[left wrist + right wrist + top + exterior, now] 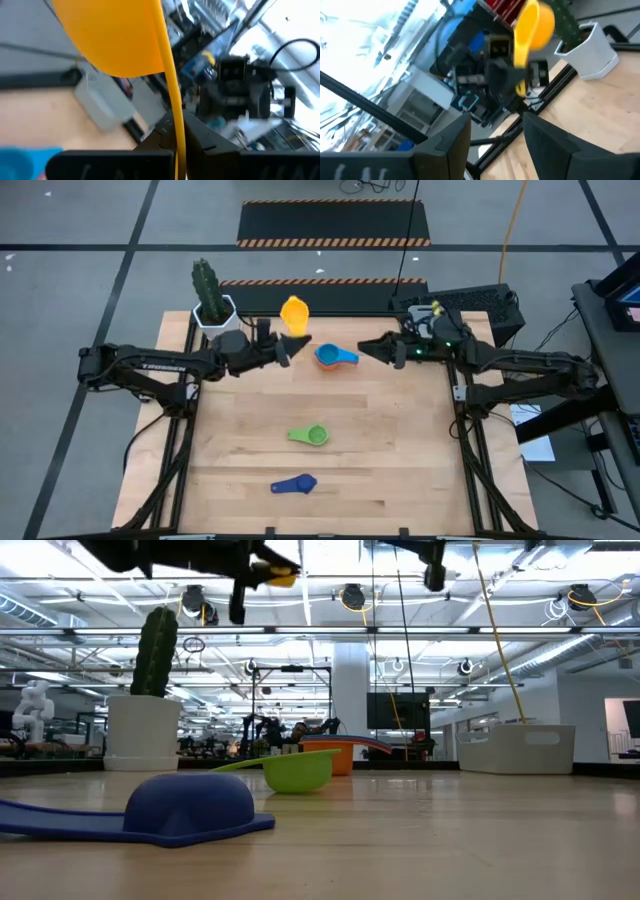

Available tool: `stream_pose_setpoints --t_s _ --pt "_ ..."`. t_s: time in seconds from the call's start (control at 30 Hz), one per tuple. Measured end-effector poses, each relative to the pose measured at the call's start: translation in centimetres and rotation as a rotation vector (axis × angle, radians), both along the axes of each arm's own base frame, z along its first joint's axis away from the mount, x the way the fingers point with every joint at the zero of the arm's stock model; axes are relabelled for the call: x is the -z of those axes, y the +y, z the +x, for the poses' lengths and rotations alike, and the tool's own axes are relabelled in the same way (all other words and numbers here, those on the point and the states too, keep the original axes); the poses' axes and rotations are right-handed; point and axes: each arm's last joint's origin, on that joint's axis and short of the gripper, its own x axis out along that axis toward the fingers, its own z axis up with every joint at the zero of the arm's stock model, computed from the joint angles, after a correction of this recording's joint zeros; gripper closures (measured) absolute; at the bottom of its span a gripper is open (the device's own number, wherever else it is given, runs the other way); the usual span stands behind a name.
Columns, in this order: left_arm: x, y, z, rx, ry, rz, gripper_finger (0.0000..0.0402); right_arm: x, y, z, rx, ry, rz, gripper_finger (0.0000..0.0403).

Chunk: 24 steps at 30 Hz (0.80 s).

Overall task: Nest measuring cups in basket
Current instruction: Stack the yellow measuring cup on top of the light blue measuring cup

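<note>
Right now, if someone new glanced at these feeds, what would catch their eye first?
Probably the yellow cup, held up in the air by its handle in the left gripper near the table's far edge, beside the cactus pot. The right gripper hangs open facing it, with a blue cup stacked in an orange one between them. Nearer, a green cup and a dark blue cup lie apart on the wood.

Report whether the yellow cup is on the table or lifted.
Lifted. The left gripper is shut on the yellow cup by its handle, holding it high above the table.
</note>
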Motion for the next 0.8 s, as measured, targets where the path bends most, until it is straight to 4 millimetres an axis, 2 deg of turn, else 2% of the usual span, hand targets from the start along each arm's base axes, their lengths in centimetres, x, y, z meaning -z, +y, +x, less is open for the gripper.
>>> stream_pose_setpoints --t_s 0.17,0.33,0.57,0.8 --pt "-2.6 0.3 0.3 -0.081 -0.064 0.041 0.0392 0.0 -1.3 2.2 -0.064 0.026 0.004 0.0229" --pt "-4.1 0.4 0.3 -0.130 -0.113 0.039 0.0392 -0.3 -2.2 4.0 -0.072 -0.063 0.001 0.0229" --pt "-5.2 0.4 0.0 -0.162 -0.227 0.040 0.0395 -0.4 -3.6 5.7 -0.053 -0.130 0.044 0.0228" --pt "-5.6 0.3 -0.1 -0.190 -0.272 0.038 0.0395 -1.0 -4.2 7.2 -0.041 -0.164 0.021 0.0207"
